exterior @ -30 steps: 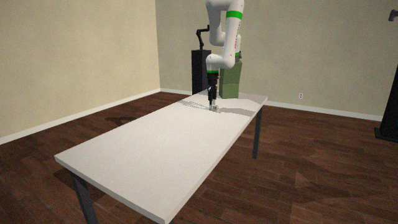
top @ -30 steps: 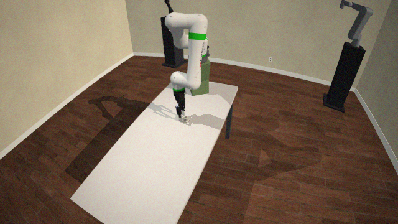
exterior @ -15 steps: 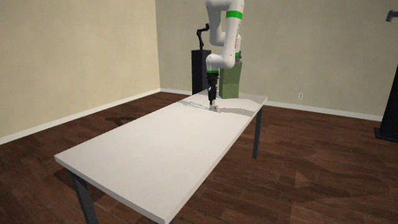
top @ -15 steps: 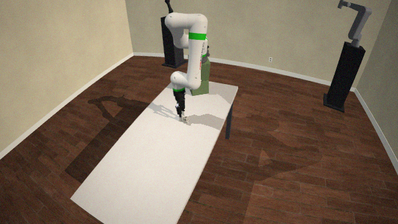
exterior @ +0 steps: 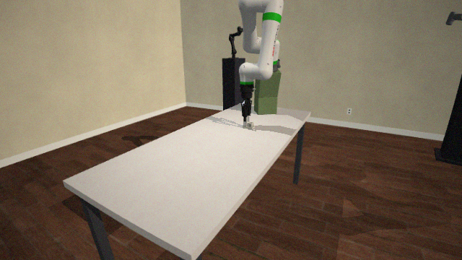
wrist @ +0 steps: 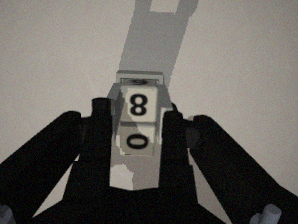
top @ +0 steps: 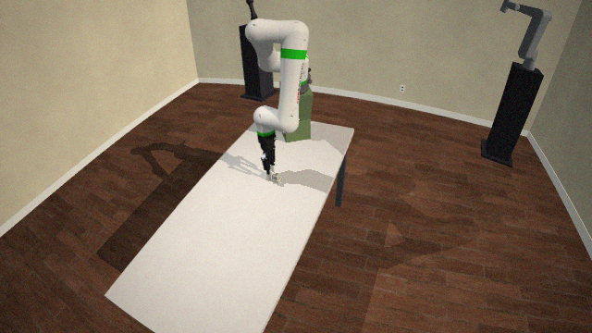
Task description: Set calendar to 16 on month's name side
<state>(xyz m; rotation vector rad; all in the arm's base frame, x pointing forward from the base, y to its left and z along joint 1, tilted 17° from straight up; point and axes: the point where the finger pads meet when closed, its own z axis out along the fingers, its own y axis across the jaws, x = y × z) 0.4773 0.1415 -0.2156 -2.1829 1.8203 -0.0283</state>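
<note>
The small calendar tray (top: 274, 180) stands on the white table near the arm's base; it also shows in the exterior view (exterior: 250, 126). In the wrist view its pale rim (wrist: 140, 78) lies just beyond the cubes. A white cube face with an 8 (wrist: 139, 106) and one with a 0 (wrist: 137, 141) sit between my black fingers. My gripper (wrist: 139, 97) points straight down, with both fingers pressed against the sides of that cube. I cannot tell whether the 8 and the 0 belong to one cube or two. The side with the month's name is hidden.
The arm's green pedestal (top: 298, 116) stands at the table's far end. The table's right edge (top: 324, 185) is some way from the tray. Two black stands (top: 511, 116) with small robot arms are on the floor, away from the table.
</note>
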